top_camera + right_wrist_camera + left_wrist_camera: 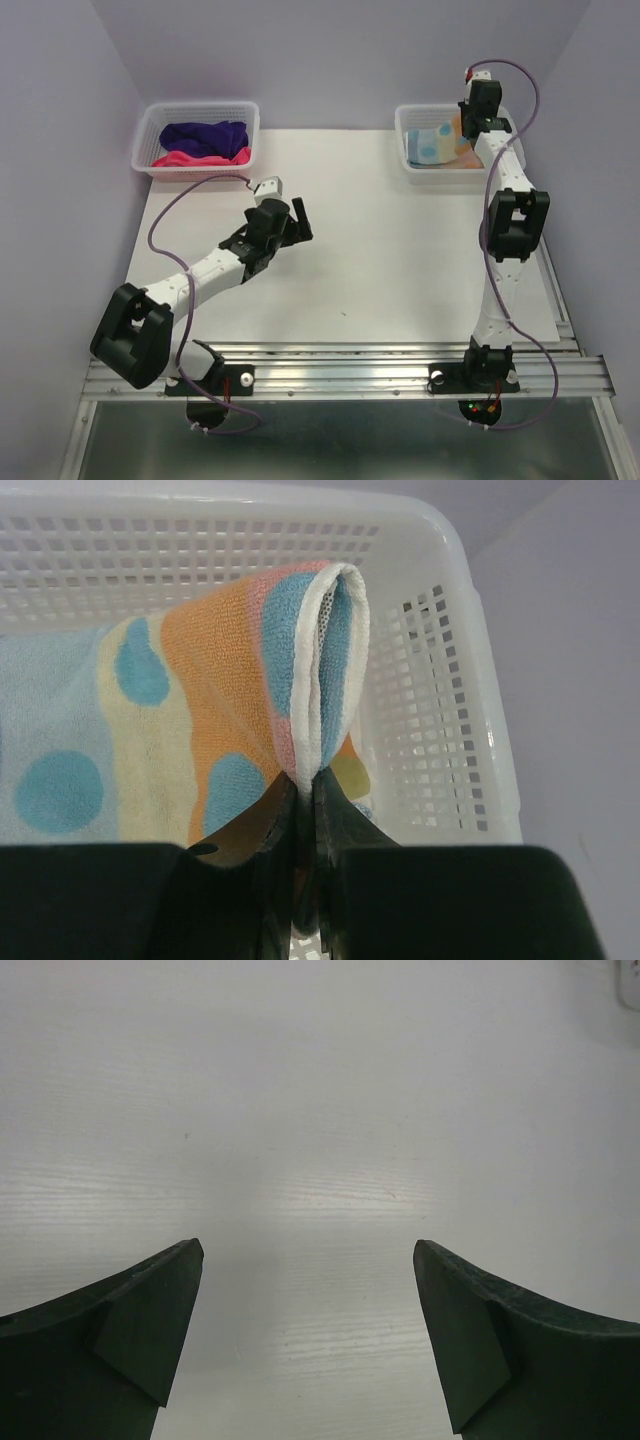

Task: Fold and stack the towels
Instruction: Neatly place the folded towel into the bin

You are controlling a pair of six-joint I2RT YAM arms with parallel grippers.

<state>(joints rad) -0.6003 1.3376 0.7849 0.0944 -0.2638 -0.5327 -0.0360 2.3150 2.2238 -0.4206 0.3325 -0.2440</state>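
A light blue towel with orange and blue spots (432, 146) lies in the white mesh basket (415, 166) at the back right. My right gripper (305, 785) is shut on a white-edged fold of this spotted towel (215, 690), inside the basket (440, 710). A dark purple towel (203, 135) and a bright pink-red towel (190, 158) lie in the white mesh basket (155, 168) at the back left. My left gripper (308, 1250) is open and empty, low over the bare white table (320, 1110), left of centre in the top view (297, 217).
The white table top (380, 260) spans between the two baskets. Purple walls close in the back and both sides. A metal rail (340, 370) with the arm bases runs along the near edge.
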